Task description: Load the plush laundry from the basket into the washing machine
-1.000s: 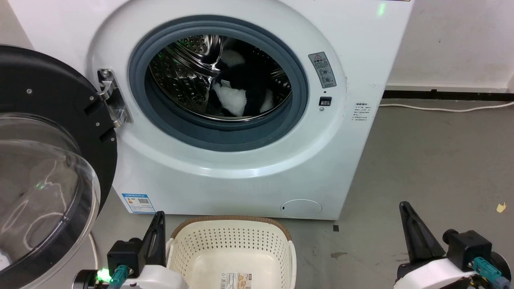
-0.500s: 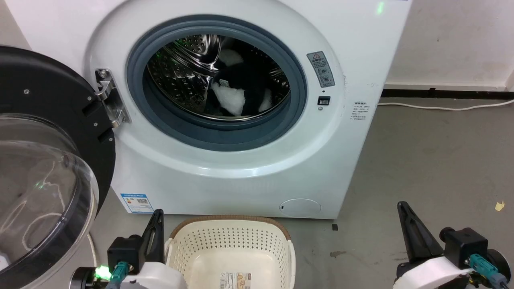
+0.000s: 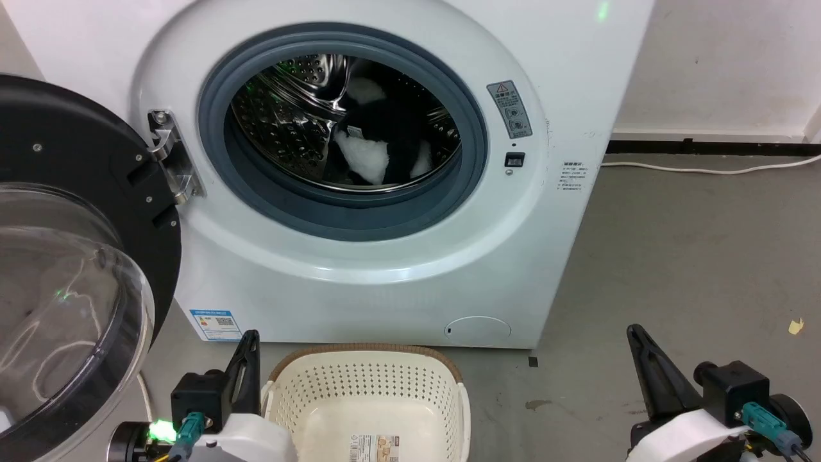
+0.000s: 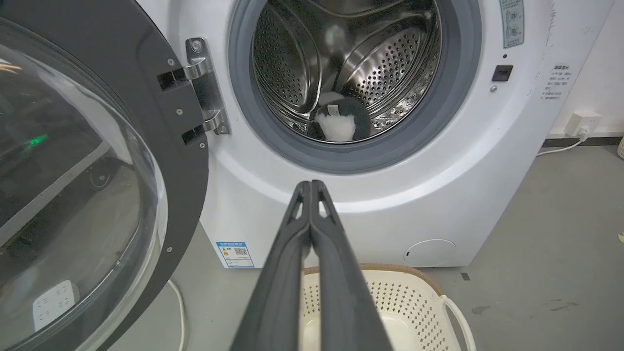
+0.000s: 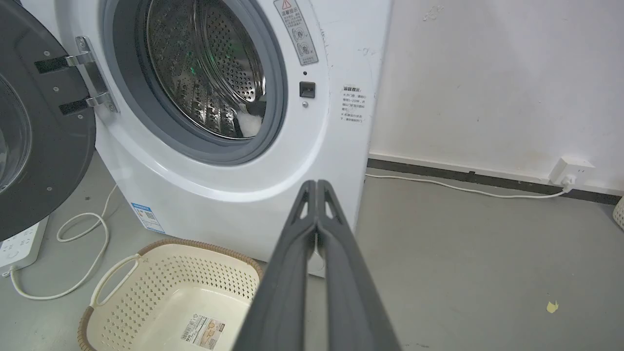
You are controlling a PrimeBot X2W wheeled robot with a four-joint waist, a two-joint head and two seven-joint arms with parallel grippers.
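Observation:
The plush laundry (image 3: 378, 144) lies inside the steel drum of the washing machine (image 3: 359, 269), black with white patches; it also shows in the left wrist view as the plush laundry (image 4: 341, 124). The machine's door (image 3: 70, 256) stands swung open at the left. The cream basket (image 3: 369, 404) sits on the floor before the machine with just a paper label on its bottom. My left gripper (image 3: 250, 340) is shut at the basket's left side. My right gripper (image 3: 635, 333) is shut over bare floor, well right of the basket. Both hold nothing.
A white cable (image 3: 705, 170) runs along the wall base at the right, to a socket (image 5: 570, 170). A power strip (image 5: 19, 243) and a looped cord (image 5: 83, 243) lie on the floor under the open door. A small yellow scrap (image 3: 796, 326) lies at the far right.
The whole head view has shifted slightly left and up, so the camera moved. Both grippers stay shut and low, and the plush stays in the drum.

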